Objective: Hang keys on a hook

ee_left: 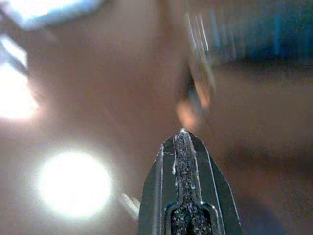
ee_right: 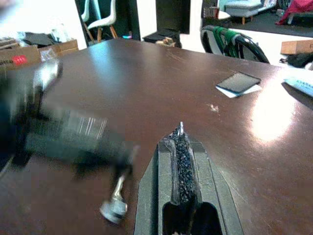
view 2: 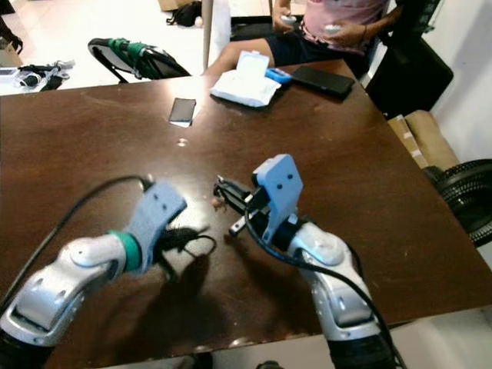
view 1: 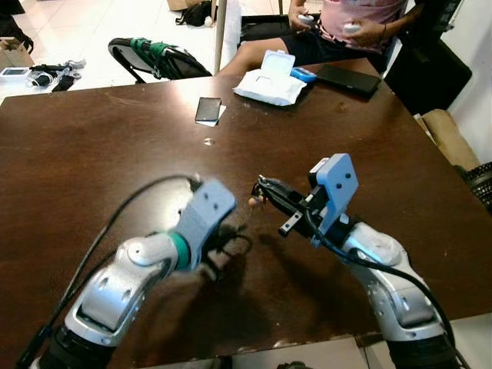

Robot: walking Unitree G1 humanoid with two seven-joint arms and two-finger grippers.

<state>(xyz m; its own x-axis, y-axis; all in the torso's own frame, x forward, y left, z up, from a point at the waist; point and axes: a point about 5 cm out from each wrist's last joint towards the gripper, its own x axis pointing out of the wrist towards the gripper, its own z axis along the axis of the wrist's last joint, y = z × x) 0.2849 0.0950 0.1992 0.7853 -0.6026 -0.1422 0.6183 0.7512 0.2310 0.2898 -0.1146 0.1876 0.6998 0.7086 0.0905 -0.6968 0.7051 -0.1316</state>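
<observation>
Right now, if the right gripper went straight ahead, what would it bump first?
Probably nothing on the table. The right gripper points about level over the wood, with the phone off to one side. Depth is hard to judge.

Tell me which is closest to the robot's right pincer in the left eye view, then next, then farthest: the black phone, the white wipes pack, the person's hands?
From the right pincer:
1. Black phone, mid-table, ahead and slightly left.
2. White wipes pack, near the table's far edge.
3. Person's hands, beyond the table, farthest.
</observation>
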